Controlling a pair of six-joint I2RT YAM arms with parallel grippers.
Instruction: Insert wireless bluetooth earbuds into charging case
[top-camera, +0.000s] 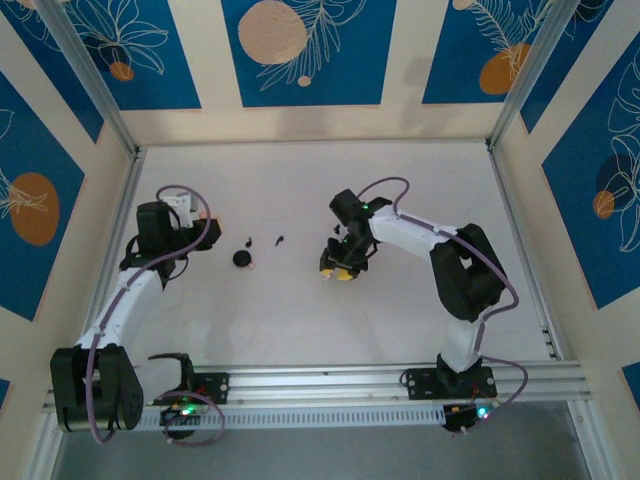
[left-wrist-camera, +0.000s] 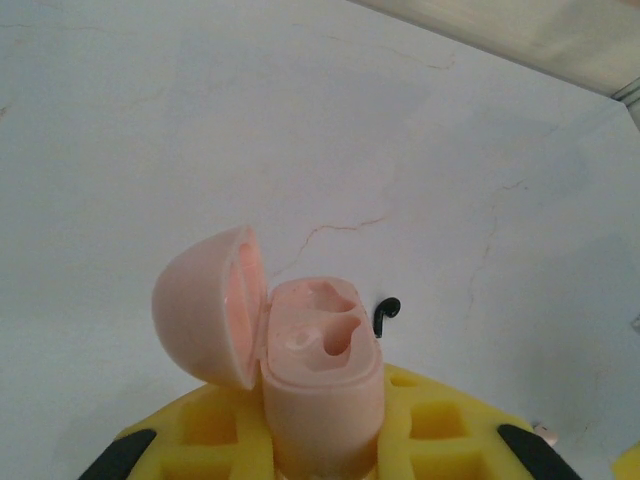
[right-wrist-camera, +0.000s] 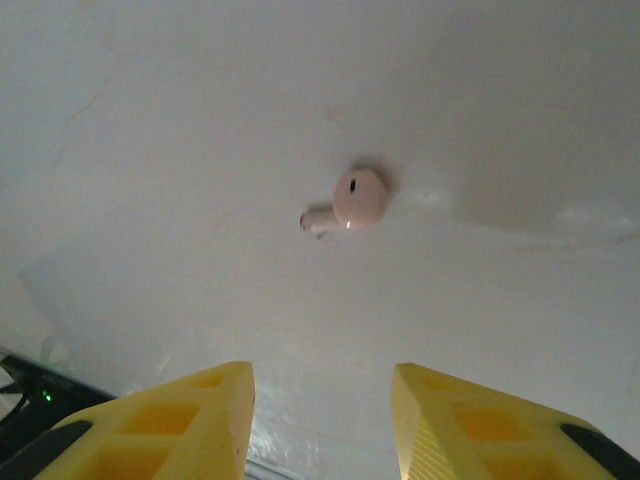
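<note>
Ahead of my right jaws, parted and empty, an earbud (right-wrist-camera: 358, 197) lies on the tabletop (right-wrist-camera: 150, 110), so the pickup seems in hand: next I must drop squarely over it, while my left jaws clamp the open case (left-wrist-camera: 320, 375).

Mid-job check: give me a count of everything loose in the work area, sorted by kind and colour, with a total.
Pink case, lid open: 1
Pink earbuds: 2
Black comma-shaped pieces: 2
Round black disc: 1
Total: 6
</note>
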